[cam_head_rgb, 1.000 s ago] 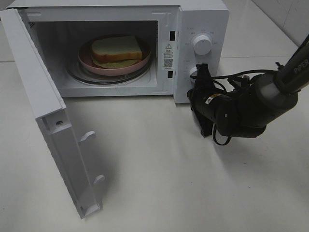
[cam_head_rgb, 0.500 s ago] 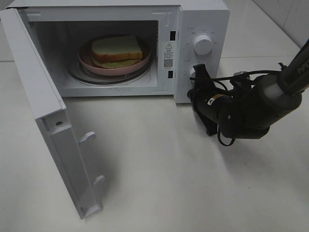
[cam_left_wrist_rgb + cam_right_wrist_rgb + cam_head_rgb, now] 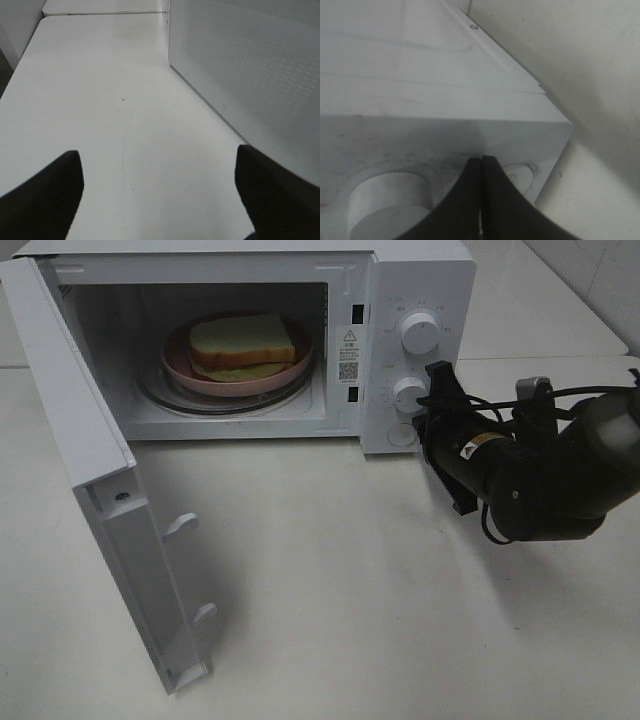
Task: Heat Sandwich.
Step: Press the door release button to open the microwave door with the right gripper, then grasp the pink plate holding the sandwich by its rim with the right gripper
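Note:
The sandwich [image 3: 243, 344] lies on a round pink plate [image 3: 180, 366] on the glass turntable inside the open microwave [image 3: 420, 280]. My right gripper [image 3: 424, 410] is shut and empty. Its tips sit at the control panel just right of the lower knob [image 3: 407, 392]. In the right wrist view the closed right gripper [image 3: 481, 160] meets the panel between that knob [image 3: 385, 200] and a round button [image 3: 520, 172]. My left gripper [image 3: 157, 165] is open over bare table beside the microwave's perforated side wall [image 3: 250, 75]. It holds nothing and does not show in the high view.
The microwave door [image 3: 100, 480] swings out to the left front and stands over the table. An upper knob [image 3: 418, 332] sits above the lower one. The right arm [image 3: 545, 475] and its cables lie right of the microwave.
The right arm has swung right and a little toward the front. Its gripper has slid off the front of the lower knob, which now shows. Sandwich, plate and door have not moved.

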{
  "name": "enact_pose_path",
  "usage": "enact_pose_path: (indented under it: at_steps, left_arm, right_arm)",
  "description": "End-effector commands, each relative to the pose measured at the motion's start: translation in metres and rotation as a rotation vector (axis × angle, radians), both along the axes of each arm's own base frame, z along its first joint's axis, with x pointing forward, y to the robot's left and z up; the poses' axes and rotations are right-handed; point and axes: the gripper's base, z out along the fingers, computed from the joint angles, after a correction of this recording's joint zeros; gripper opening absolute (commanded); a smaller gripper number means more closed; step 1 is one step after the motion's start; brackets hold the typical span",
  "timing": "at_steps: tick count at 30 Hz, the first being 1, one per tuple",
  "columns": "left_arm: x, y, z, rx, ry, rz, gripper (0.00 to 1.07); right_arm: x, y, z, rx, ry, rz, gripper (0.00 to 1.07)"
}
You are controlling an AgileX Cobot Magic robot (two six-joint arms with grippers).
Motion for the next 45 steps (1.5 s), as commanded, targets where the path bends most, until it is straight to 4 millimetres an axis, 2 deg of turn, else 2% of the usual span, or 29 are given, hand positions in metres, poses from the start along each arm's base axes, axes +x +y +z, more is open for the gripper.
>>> enact_pose_path:
  at_steps: [1,12,17,18,32,45]
  left_arm:
    - [-0.002,-0.001,0.0,-0.006,-0.021,-0.009,0.76]
    - [-0.002,-0.001,0.0,-0.006,-0.021,-0.009,0.76]
    - [-0.002,-0.001,0.0,-0.006,-0.021,-0.009,0.76]
    - [-0.002,-0.001,0.0,-0.006,-0.021,-0.009,0.76]
    - [-0.002,-0.001,0.0,-0.006,-0.021,-0.009,0.76]
    - [-0.002,-0.001,0.0,-0.006,-0.021,-0.009,0.76]
  right_arm:
    - [-0.01,-0.006,0.008,-0.022,-0.014,0.018,0.0]
    - [-0.046,-0.022,0.014,-0.048,0.031,0.021,0.0]
    - [-0.059,-0.027,0.025,-0.122,0.038,0.061,0.0]
    - [-0.063,-0.028,0.033,-0.168,0.031,0.089,0.0]
    - [-0.086,-0.03,0.081,-0.406,0.059,0.298,0.0]
    - [-0.101,-0.027,0.099,-0.604,0.152,0.54,0.0]
